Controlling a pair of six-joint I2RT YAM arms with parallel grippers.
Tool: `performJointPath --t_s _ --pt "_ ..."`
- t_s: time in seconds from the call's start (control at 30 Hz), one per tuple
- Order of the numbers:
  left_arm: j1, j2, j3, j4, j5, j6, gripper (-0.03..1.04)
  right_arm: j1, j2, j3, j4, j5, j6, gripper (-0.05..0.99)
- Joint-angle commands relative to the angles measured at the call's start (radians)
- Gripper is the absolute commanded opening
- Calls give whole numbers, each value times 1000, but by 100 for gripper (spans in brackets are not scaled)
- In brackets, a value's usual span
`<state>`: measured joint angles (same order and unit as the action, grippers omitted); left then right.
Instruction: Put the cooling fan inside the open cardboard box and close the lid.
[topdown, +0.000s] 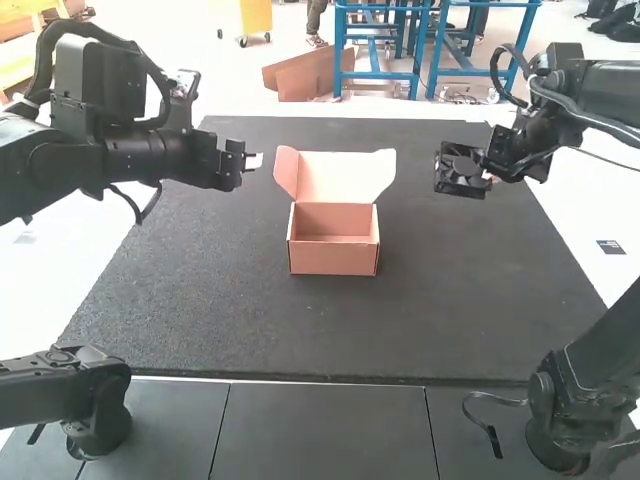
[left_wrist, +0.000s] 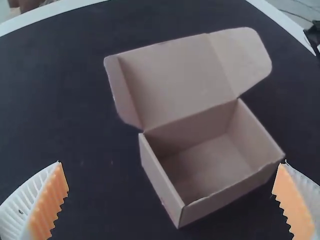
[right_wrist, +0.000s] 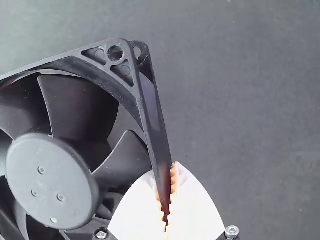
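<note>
Black cooling fan (topdown: 459, 168) hangs above the table's dark mat (topdown: 190, 280), to the right of the cardboard box (topdown: 333, 240) and well apart from it, toward the mat's right edge. I have it pinched by one side of its square frame in the right tool (topdown: 486, 170); the orange pads (right_wrist: 173, 177) are closed tight on that thin wall. The box sits near the mat's middle, mouth up, its floor visible from the left wrist. Its lid (topdown: 335, 172) stands back from the rear edge with both side tabs spread. My left tool (topdown: 247, 160) hovers left of the lid, not touching it, its ribbed fingers (left_wrist: 42, 202) spread wide and holding nothing. Open mat lies between fan and box.
</note>
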<state>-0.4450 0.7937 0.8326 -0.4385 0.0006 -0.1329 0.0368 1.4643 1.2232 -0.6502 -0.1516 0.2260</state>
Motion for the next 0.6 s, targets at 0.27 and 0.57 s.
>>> performJointPath --t_s 0.27,0.57 --pt "-1 4 -12 15 2 -7 97 121 -128 7 -184 -51 230 -1" --pt "-1 4 -15 30 2 -8 97 331 -139 6 -190 -106 366 0"
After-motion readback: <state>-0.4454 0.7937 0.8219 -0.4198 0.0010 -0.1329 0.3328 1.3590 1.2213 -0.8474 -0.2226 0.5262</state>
